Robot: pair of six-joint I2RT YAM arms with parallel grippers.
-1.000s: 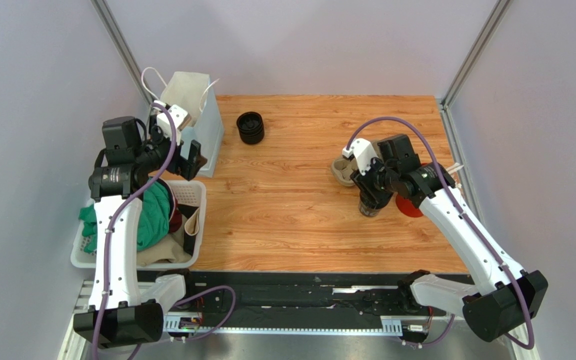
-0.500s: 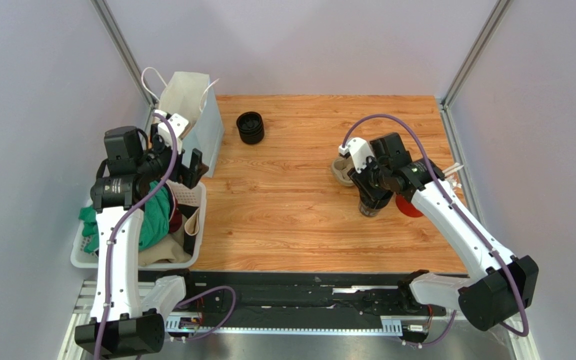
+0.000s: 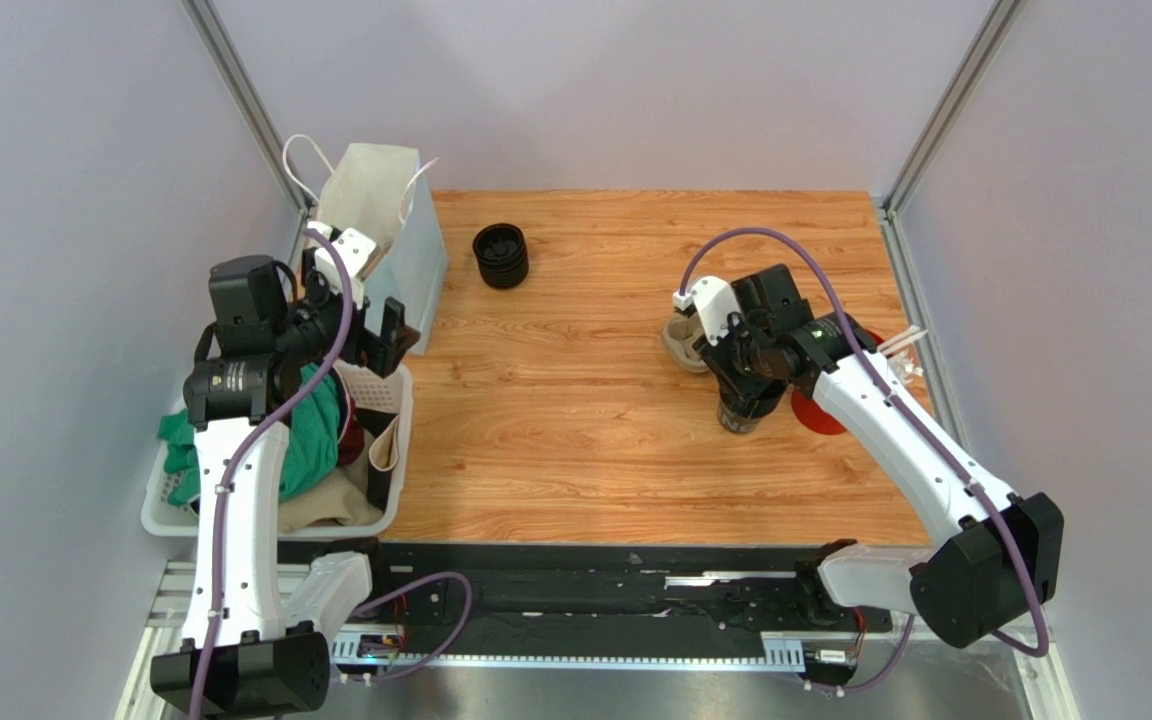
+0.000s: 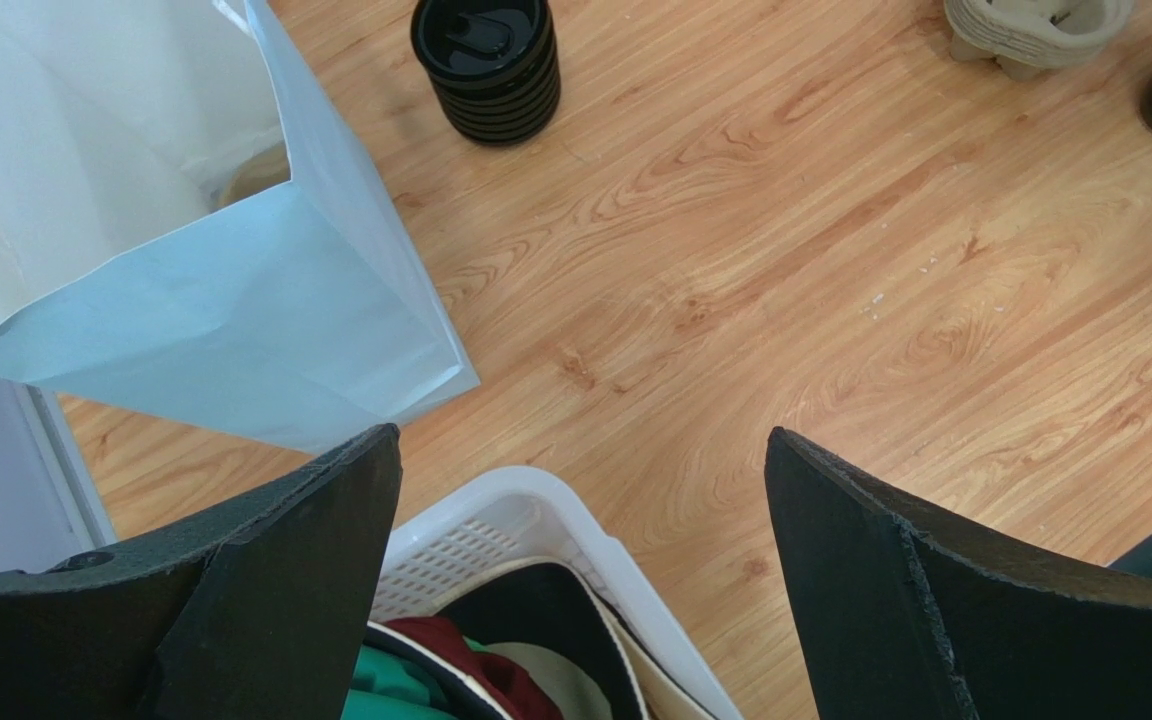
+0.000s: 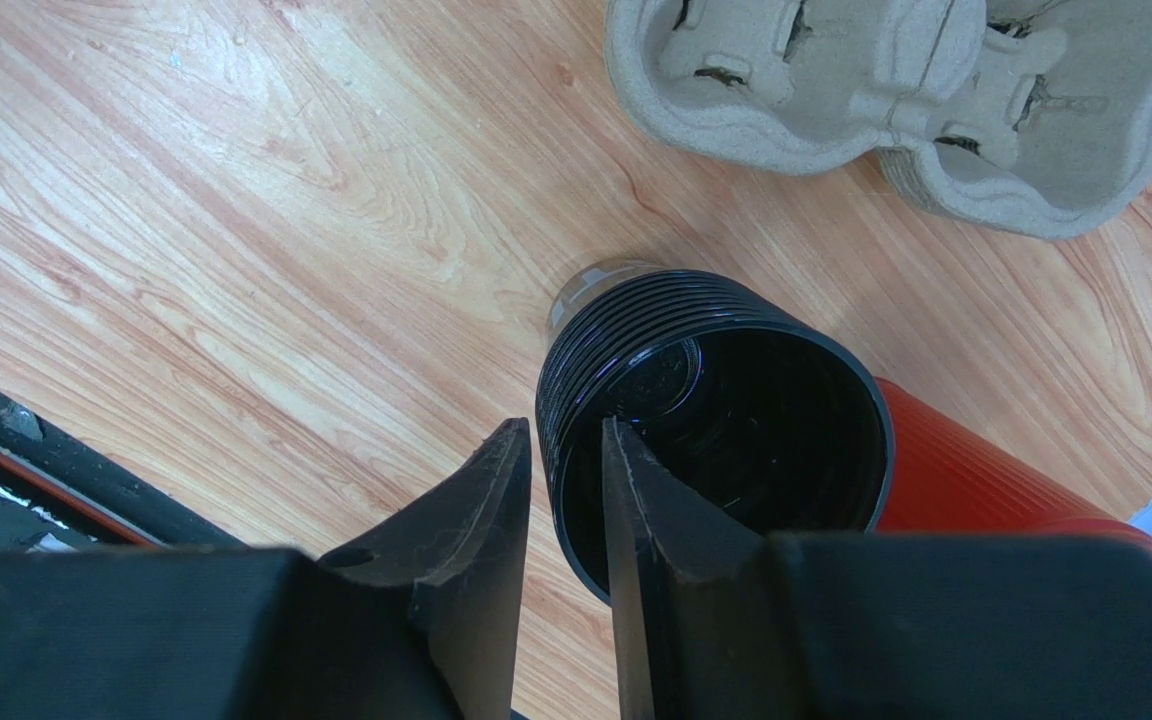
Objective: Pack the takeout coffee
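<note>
Packing progress: not started; a stack of black lids stood at upper centre of the top view, just beside the paper bag (image 3: 387,225), in no tray well.
Right gripper (image 5: 567,450): fingers narrowly parted astride the wall of an open black cup (image 5: 597,345) near the cup tray (image 5: 838,90); firm pinch not determinable.
Left gripper (image 4: 582,450): spread wide, holding nothing.
Remaining: seating the coffee in the tray, then bagging it.

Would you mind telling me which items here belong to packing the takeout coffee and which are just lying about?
Job in hand: stack of black lids, open black cup, cardboard cup tray, white paper bag.
Lying about: red cup, laundry basket of clothes.
</note>
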